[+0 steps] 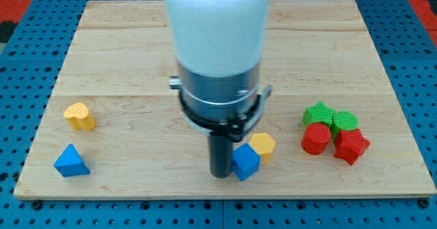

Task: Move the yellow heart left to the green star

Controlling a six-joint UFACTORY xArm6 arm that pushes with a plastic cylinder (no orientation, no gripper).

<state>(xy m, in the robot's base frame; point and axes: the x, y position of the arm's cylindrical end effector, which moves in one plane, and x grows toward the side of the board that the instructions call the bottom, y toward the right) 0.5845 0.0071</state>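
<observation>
The yellow heart [80,116] lies at the view's left on the wooden board [136,51]. The green star [318,113] lies at the view's right, in a tight cluster with other blocks. My tip [220,175] is low in the middle of the board, right against the left side of a blue block [246,162]. It is far to the right of the heart and well to the left of the star. The arm's bulky body hides the board's middle behind it.
A yellow hexagon-like block [263,145] touches the blue block at its upper right. A green block [345,121], a red cylinder [315,139] and a red star [351,146] crowd the green star. A blue triangle [72,162] lies below the heart.
</observation>
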